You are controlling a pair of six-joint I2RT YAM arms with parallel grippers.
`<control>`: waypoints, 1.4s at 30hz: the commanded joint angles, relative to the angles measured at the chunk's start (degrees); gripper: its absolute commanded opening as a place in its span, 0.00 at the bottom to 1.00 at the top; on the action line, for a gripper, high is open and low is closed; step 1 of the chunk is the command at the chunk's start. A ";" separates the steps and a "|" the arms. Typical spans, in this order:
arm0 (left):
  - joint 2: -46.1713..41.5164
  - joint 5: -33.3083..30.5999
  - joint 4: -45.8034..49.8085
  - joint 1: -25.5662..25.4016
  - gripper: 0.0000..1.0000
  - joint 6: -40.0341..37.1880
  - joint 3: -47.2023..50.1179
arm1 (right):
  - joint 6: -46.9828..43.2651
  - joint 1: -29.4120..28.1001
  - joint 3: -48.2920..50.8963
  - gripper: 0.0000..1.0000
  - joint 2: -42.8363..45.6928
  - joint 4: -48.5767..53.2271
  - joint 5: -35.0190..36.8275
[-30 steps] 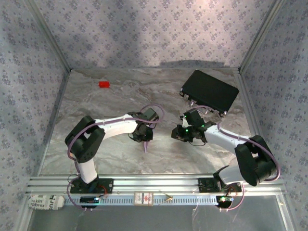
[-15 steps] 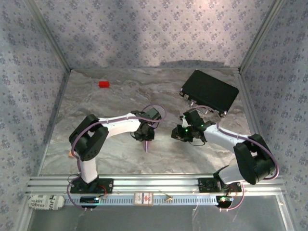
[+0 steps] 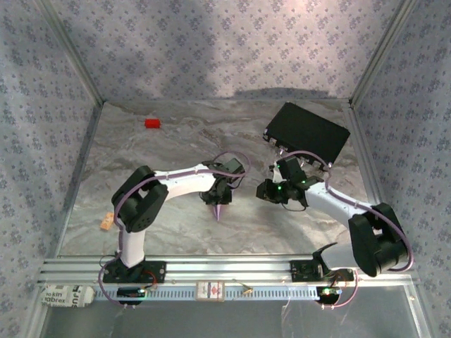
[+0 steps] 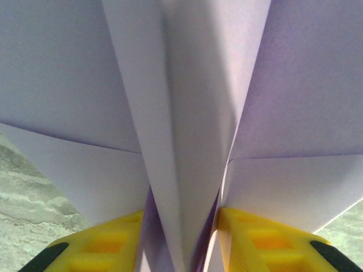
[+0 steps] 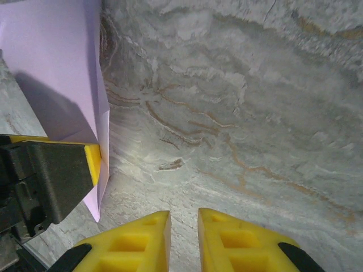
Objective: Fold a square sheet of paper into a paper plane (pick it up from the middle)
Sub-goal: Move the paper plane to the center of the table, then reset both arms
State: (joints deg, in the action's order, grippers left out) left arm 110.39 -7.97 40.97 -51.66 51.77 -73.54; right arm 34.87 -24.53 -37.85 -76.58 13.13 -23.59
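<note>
- The plane [image 3: 218, 210] looks fully folded: a narrow lilac dart, nose toward the near edge, under the left gripper [image 3: 218, 196] near the middle of the table [image 3: 169, 148].
- The left fingers [image 4: 99, 246] flank the centre keel, and paper fills the gap between them. I cannot tell whether they pinch it or stand just loose.
- The right gripper [image 5: 183, 241] hovers just beside the plane, its fingers almost closed with a thin slit between them, holding nothing.
- The step is probably setting down and letting go. To do it well:
  - Rest the nose and keel on the table first.
  - Part both fingers clear of the wings.
  - Lift straight up so the pads drag no crease open.
  - Keep the right gripper off the wing edge.
- The top view gives the layout: the red block [image 3: 151, 123] and the case [image 3: 306, 132] sit far back, well apart from the plane. The grip is too small to read there.
- The left wrist view gives the keel and both wings close up.
- The right wrist view gives a wing edge against one left pad [image 5: 93, 161], with its shadow on the marble.
</note>
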 commanded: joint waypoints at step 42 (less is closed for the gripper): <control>-29.36 -16.73 -11.69 5.41 0.73 -15.99 12.05 | -26.00 10.09 2.28 0.97 20.96 -5.87 44.23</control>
State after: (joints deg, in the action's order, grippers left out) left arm 85.01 -18.81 35.73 -48.88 43.05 -66.72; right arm 17.43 -14.83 -39.38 -54.11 15.25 7.90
